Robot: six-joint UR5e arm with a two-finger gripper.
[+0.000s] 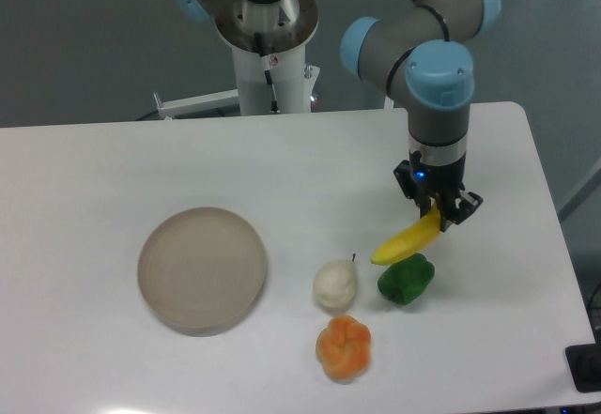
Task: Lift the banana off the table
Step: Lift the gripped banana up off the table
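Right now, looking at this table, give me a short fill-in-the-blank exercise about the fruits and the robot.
1. The gripper is shut on the ____.
2. The banana overlaps the top of the ____ pepper in the picture.
3. The round plate holds ____ fruits.
4. The whitish pear lies just above the ____ segmented fruit in the picture.

Missing words: banana; green; no; orange

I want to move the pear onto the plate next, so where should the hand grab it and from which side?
Grip the pear across its rounded belly, coming straight down from above. It lies on the table with its thin stem toward the upper right, too slight to hold. Close across its left and right sides, which look clear; the orange fruit sits just below it.
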